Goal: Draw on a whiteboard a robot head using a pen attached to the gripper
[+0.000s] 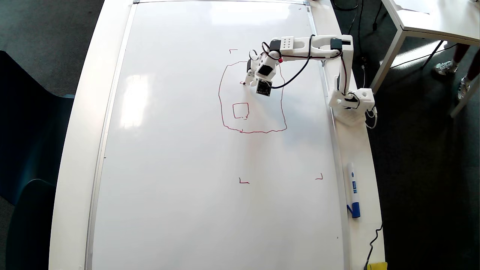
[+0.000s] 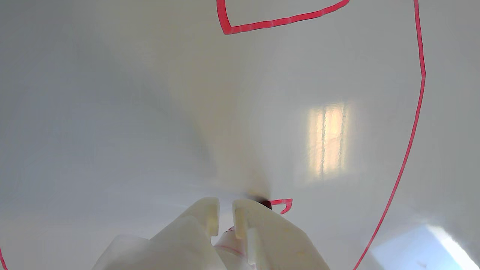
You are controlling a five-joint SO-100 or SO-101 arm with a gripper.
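Now hand [image 2: 225, 210] clenched on pen [image 2: 265, 204], tip touching whiteboard [image 1: 180, 150] inside robot head [image 1: 225, 93] outline.

White plastic arm [image 1: 318, 47]; black servos; looping black cables; cream-white gripper [image 2: 225, 213]; dark square module [image 1: 264, 87].

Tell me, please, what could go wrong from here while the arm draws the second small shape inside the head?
The pen tip has only begun a short hook by the end effector; wobble like the robot head outline's could spoil it. The end effector could hide the tip in the overhead view, and whiteboard glare may hide thin lines.
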